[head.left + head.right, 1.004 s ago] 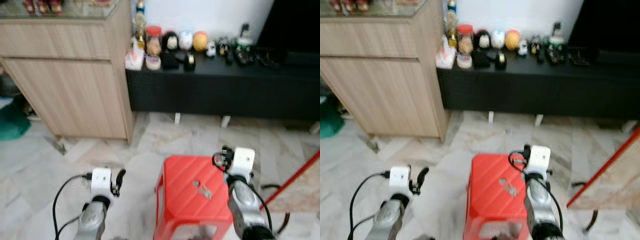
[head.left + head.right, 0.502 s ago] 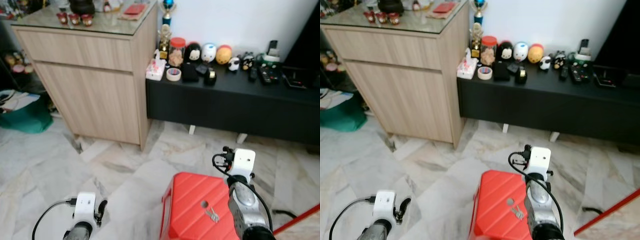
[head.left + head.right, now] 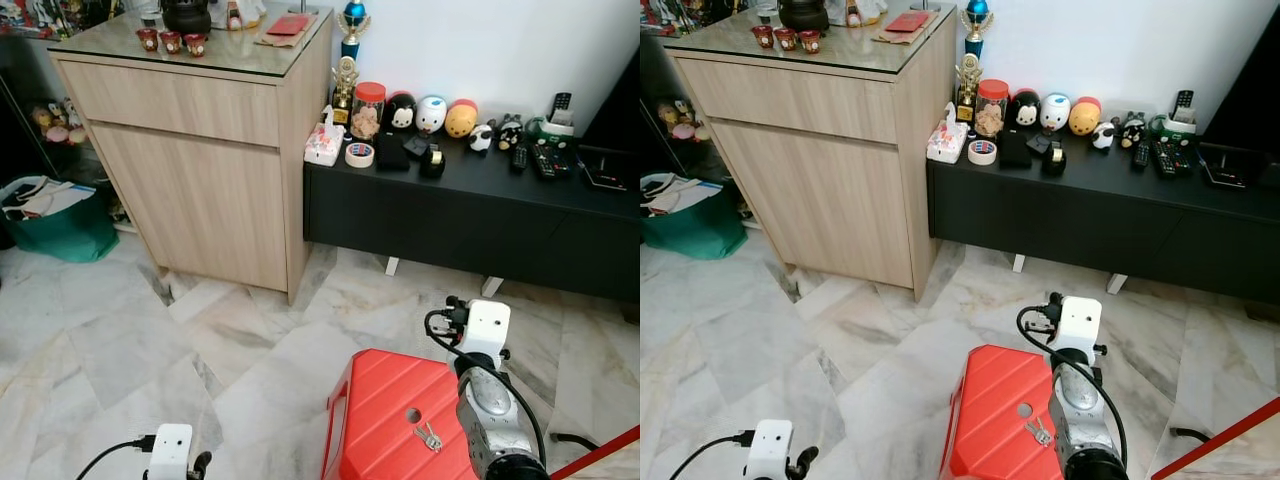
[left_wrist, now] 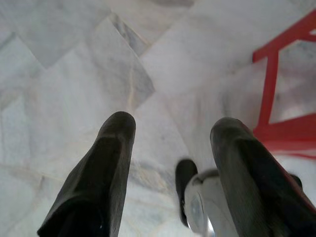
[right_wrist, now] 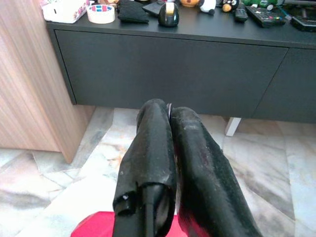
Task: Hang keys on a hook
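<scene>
Marble floor (image 3: 110, 330) spreads across the frame's lower half, with one wooden cabinet (image 3: 200, 170) upper left and one long black console (image 3: 480, 200) upper right. One red stool (image 3: 385, 430) stands at bottom centre, one bunch of keys (image 3: 429, 436) lying on its seat. The right gripper (image 5: 168, 116) is clenched empty, raised beside the stool; the left gripper (image 4: 170, 136) hangs low with fingers spread over bare floor. No hook can be made out. Risk, as I judge it: reaching down with fingers pressed together could knock the keys off the seat.
</scene>
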Robot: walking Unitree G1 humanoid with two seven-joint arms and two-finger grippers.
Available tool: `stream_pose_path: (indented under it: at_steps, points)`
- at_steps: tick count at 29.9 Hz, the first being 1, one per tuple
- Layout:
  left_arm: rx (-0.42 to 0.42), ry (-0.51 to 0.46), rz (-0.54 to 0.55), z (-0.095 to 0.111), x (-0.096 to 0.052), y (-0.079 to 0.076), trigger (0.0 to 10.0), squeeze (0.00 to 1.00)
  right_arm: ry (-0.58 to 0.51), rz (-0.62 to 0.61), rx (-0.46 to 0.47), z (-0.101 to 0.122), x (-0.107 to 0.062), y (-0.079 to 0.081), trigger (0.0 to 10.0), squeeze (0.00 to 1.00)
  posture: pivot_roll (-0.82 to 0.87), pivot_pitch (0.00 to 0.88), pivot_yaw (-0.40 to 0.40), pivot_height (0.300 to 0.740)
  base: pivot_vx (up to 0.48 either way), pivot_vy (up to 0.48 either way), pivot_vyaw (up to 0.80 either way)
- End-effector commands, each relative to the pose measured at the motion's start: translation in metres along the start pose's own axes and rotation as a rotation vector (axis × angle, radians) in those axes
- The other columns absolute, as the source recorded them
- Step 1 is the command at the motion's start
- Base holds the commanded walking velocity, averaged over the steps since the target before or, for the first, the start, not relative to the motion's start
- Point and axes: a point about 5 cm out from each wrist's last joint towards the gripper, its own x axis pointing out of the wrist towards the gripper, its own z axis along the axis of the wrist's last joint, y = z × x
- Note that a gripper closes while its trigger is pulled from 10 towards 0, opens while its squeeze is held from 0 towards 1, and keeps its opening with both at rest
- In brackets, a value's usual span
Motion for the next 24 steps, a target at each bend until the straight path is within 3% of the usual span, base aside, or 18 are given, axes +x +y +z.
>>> stream_pose_path:
  at_steps: [1, 18, 24]
  points:
    - [0.01, 0.031, -0.004, -0.0079, -0.0026, 0.0001, 10.0, 0.0, 0.007, -0.019, 0.002, -0.0009, -0.0006, -0.0048, 10.0, 0.0, 0.03, 0.0, -0.063, 0.725, 0.0, 0.0, 0.0]
    - [-0.002, 0.045, -0.025, -0.0157, -0.0058, -0.0063, 10.0, 0.0, 0.02, -0.017, 0.01, -0.002, 0.0002, 0.0008, 10.0, 0.0, 0.04, 0.0, -0.057, 0.725, 0.0, 0.0, 0.0]
    - [-0.006, 0.043, -0.027, -0.0154, -0.0057, -0.0069, 10.0, 0.0, 0.025, -0.021, 0.011, -0.0032, 0.0, -0.0003, 10.0, 0.0, 0.03, 0.0, -0.054, 0.725, -0.253, 0.0, 0.0]
